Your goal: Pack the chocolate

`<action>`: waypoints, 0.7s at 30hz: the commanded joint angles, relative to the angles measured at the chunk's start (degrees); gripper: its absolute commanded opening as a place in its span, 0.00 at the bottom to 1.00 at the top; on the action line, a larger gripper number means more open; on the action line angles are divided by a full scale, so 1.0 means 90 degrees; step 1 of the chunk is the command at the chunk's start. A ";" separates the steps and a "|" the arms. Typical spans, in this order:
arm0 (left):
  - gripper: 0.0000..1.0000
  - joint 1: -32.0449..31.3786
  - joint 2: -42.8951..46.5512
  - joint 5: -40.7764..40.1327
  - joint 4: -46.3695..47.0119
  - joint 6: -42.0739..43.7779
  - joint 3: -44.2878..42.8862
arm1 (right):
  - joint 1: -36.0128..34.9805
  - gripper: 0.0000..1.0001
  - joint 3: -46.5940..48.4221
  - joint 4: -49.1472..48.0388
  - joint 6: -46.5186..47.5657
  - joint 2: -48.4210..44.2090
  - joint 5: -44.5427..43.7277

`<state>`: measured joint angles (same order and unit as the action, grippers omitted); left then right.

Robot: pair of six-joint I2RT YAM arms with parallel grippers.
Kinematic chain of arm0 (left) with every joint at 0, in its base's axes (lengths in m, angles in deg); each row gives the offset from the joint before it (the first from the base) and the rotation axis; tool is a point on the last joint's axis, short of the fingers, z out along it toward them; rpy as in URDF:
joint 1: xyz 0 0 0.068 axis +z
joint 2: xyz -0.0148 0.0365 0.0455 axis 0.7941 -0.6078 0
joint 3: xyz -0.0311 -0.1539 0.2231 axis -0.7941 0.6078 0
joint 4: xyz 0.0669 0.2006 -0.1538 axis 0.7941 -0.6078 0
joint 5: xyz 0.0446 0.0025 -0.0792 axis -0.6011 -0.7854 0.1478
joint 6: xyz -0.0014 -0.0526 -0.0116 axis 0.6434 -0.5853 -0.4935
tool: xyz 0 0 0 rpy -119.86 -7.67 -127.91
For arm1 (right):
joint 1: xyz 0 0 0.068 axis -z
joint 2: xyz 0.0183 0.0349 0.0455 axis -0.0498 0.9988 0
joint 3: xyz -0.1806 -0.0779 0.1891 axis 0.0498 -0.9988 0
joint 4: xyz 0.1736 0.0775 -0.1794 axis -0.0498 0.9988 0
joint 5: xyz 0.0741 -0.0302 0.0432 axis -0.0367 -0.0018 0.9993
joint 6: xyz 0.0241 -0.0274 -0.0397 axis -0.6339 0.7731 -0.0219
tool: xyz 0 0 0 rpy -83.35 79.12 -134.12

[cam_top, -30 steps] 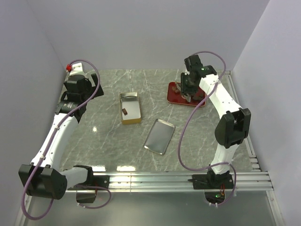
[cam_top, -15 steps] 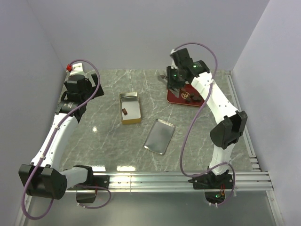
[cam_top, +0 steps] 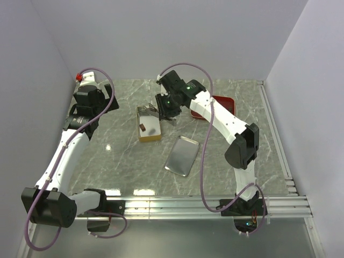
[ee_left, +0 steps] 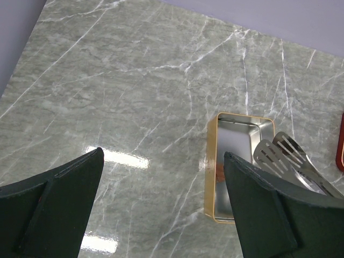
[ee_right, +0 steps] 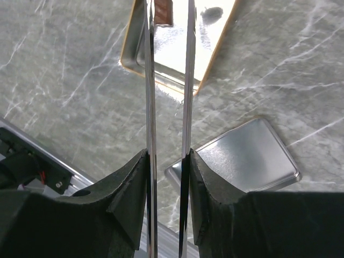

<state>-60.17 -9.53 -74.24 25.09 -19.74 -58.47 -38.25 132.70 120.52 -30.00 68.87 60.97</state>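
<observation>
Jaws of right arm (cam_top: 215, 115) reach left over tin (cam_top: 150, 138).

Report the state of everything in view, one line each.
left gripper: open, empty.
right gripper: shut on tongs.
tongs: blades apart, tips over tin.
tin: open, one chocolate visible inside.
lid: off, lying flat beside tin.
red tray: mostly hidden.

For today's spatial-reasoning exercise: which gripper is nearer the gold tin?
Right. The right gripper, holding tongs, hangs above the gold tin's far end; the left gripper is well off to its left.
</observation>
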 commanded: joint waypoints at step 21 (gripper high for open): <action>0.99 -0.0015 0.0360 0.0100 0.0110 -0.0051 0.0075 | -0.0023 0.45 0.0013 -0.0086 -0.0077 -0.0322 -0.0051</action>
<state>-60.17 -8.13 -73.85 25.06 -19.90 -58.45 -38.40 132.54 120.54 -30.59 68.74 60.62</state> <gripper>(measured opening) 0.995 0.450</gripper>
